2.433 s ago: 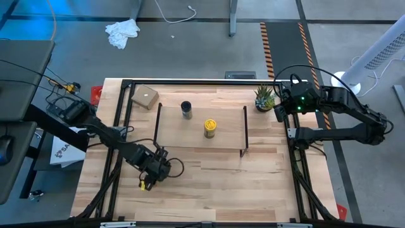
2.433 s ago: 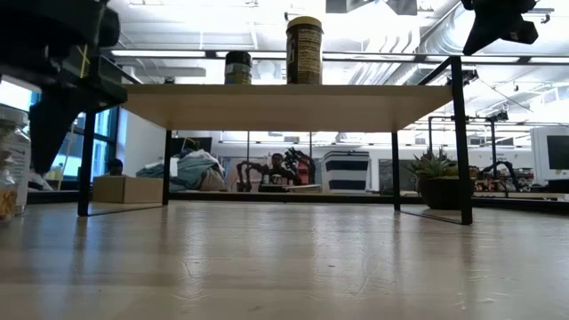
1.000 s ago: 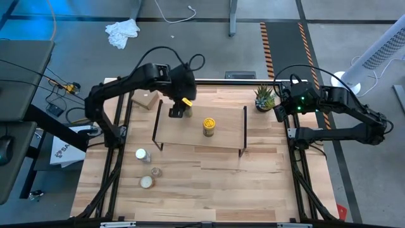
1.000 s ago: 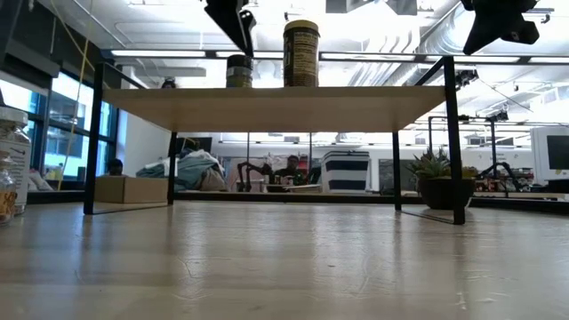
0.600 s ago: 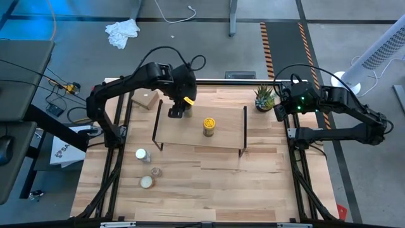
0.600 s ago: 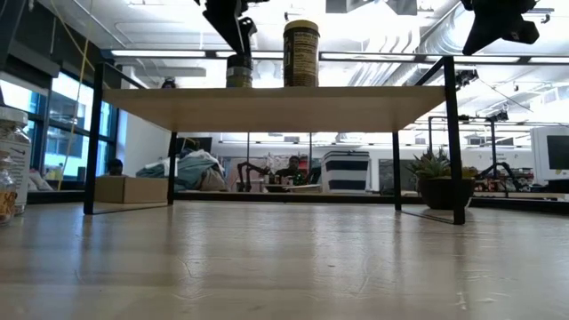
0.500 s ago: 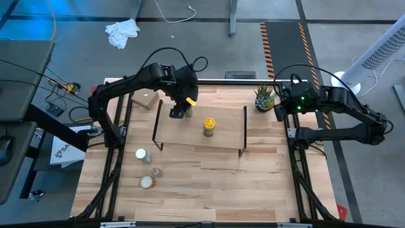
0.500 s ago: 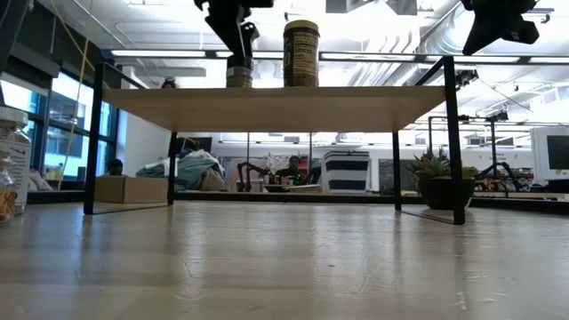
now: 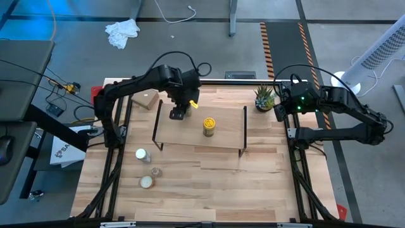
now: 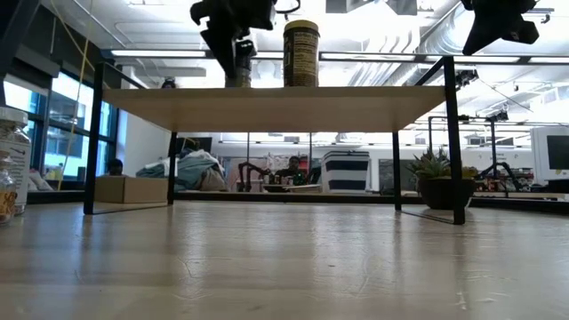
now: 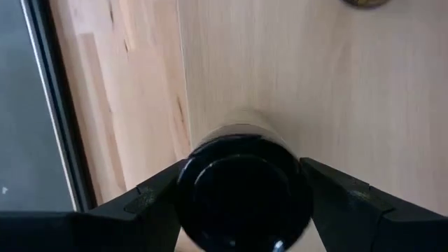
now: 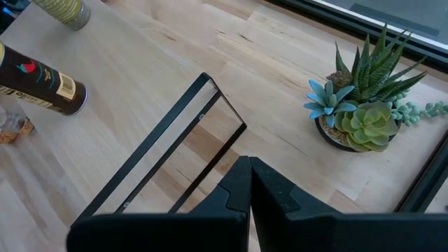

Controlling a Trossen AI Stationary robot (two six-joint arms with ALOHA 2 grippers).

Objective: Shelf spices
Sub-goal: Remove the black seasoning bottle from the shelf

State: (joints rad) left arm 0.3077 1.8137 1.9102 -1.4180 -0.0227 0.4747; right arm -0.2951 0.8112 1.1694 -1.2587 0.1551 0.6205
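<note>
From the high view I have the left tool [image 9: 179, 113] over the far-left part of the shelf [image 9: 221, 136], right on top of the black-capped jar [image 9: 180, 114], which it mostly hides. The yellow jar [image 9: 209, 126] stands on the plank just beside it. Three other jars wait on the bench [image 9: 209, 183] in front of the shelf's left end: a white-capped jar [image 9: 142, 154], a small clear jar [image 9: 155, 171] and another pale-lidded one [image 9: 147, 182]. The right arm is parked at the right edge of the bench near the potted succulent [image 9: 264, 97].

In the low view the left tool [image 10: 236, 55] comes down onto the plank [image 10: 276, 107] beside the yellow jar [image 10: 302, 53]; the black-capped jar is partly hidden behind it here.

The left wrist view settles it: the black cap [image 11: 241, 189] sits between my two fingers [image 11: 157, 199], which bracket it on both sides but look just clear of its sides, so I read the tool as open around the jar, with the jar standing on the shelf.

In the right wrist view the right tool [image 12: 250, 183] is clenched on nothing, fingertips together, above the shelf's black leg frame [image 12: 175, 150].

My judgement: this is the start of a grasp. Next I should close the left tool on the jar.
</note>
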